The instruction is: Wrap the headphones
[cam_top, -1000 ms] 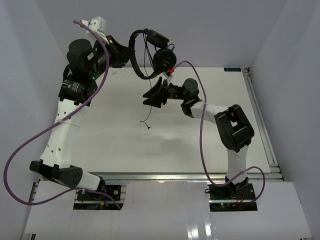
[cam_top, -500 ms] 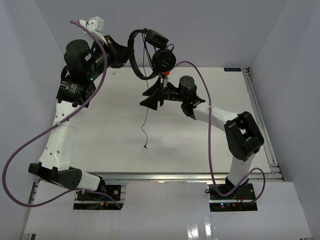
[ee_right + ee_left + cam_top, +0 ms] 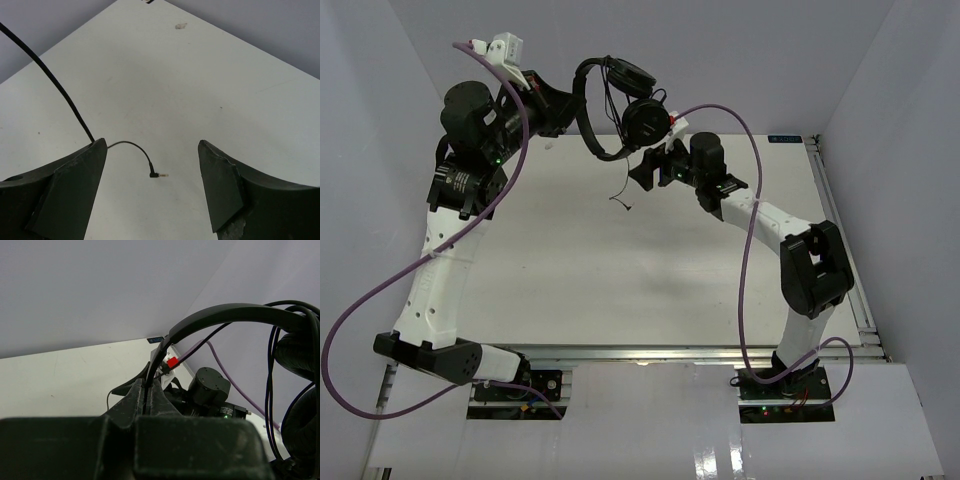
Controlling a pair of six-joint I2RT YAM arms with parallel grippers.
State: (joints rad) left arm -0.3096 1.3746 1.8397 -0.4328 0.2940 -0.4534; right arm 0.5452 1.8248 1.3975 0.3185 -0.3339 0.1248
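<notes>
The black headphones (image 3: 620, 95) hang in the air at the back of the table. My left gripper (image 3: 567, 105) is shut on the thin headband (image 3: 220, 315), and both round earcups (image 3: 647, 120) dangle to its right. The thin black cable (image 3: 628, 175) runs down from the earcups, with turns of it beside the earcups in the left wrist view (image 3: 272, 385). Its plug end (image 3: 159, 174) hangs just above or on the table. My right gripper (image 3: 648, 168) is open and empty above the plug, which shows between its fingers (image 3: 220, 185). The cable (image 3: 47, 75) passes my left finger.
The white table (image 3: 620, 270) has grey walls behind and on both sides. A metal rail (image 3: 840, 240) runs along its right edge. Purple robot cables (image 3: 745, 150) loop over both arms.
</notes>
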